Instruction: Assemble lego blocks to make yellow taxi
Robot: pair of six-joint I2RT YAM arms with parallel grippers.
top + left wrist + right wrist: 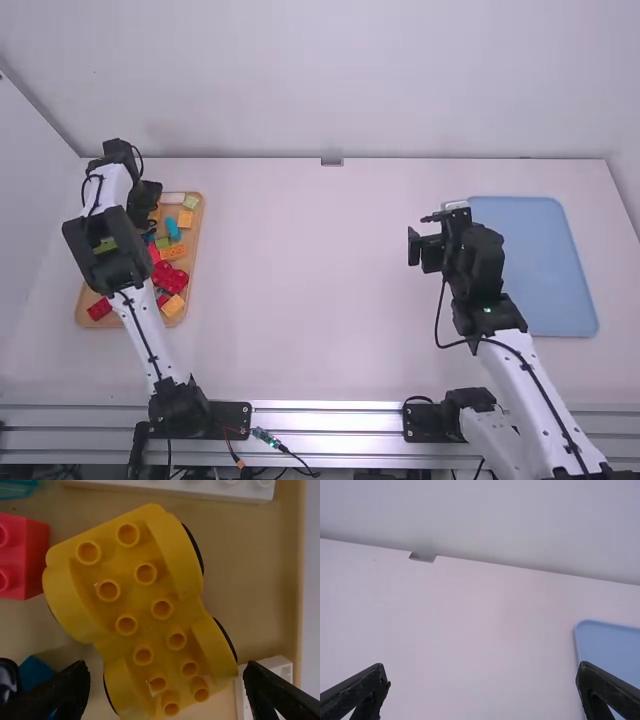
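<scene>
Over the far part of the wooden tray (pixel 198 240) is my left gripper (pixel 148 208). In the left wrist view, that left gripper (pixel 167 692) has its fingers wide apart, above a yellow car base (pixel 135 597) with studs on top and dark wheels partly showing at its sides. The base lies slanted in the tray, its lower end between the fingertips. My right gripper (pixel 422 236) stays above the table, right of the middle, near a blue tray (pixel 535 265). Seen from its wrist, the right gripper (pixel 482 686) is open with nothing between its fingers.
Around the car base are a red block (pixel 30 560), a long white block (pixel 200 489), a smaller white piece (pixel 272 670) and a blue block (pixel 35 675). Red bricks (pixel 170 278), orange bricks (pixel 173 252) and a light blue piece (pixel 172 229) lie nearer in the wooden tray.
</scene>
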